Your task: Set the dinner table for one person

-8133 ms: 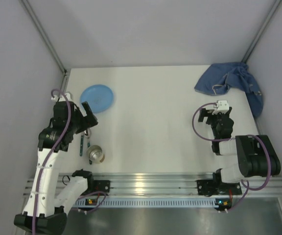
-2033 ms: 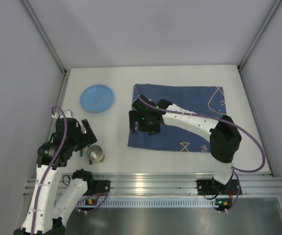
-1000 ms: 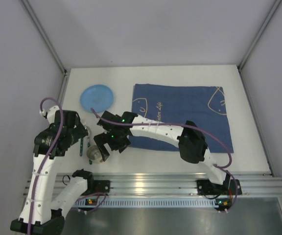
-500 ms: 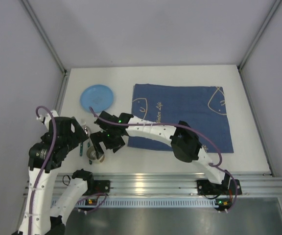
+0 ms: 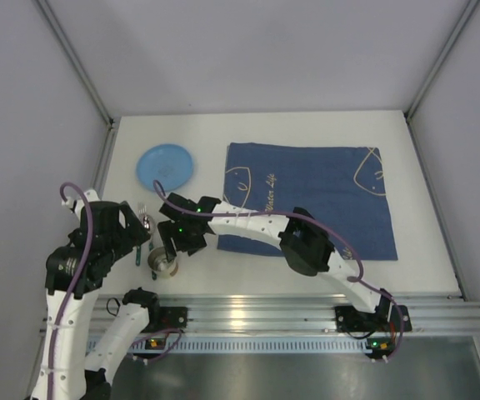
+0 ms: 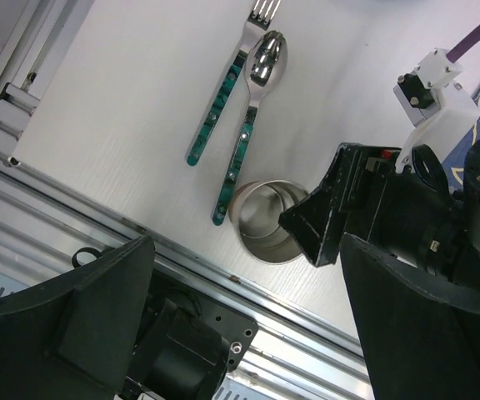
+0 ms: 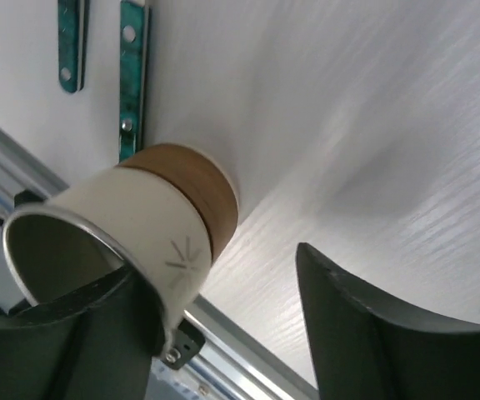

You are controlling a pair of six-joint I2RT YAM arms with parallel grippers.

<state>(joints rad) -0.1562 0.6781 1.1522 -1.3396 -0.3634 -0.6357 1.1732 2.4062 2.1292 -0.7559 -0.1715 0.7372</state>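
Shows the counter point(image 5: 248, 133) as a flat white slab filling the middle of the top view, with a ribbed rail point(image 5: 257, 312) along its 6 o'clock edge. Carries a dark blue cloth point(image 5: 307, 200), spread flat from the centre toward 3 o'clock, and a blue plate point(image 5: 166, 165) at 10 o'clock. Bears a metal cup point(image 7: 140, 225) near the 7 o'clock corner, base down and mouth up, its wall banded white and brown. Places a fork point(image 6: 227, 83) and a spoon point(image 6: 248, 125), both green-handled, side by side at the cup's 11 o'clock, with the end of the spoon's handle just beside the cup.

Spans the cloth's near left corner with the right arm. Sets the right tool point(image 7: 219, 283) down astride the cup's wall, jaws partly spread: one finger touching the white wall, the other apart from it, so no closed grip. Hangs the left tool point(image 6: 247, 250) above the same corner, jaws spread wide, gripping nothing.
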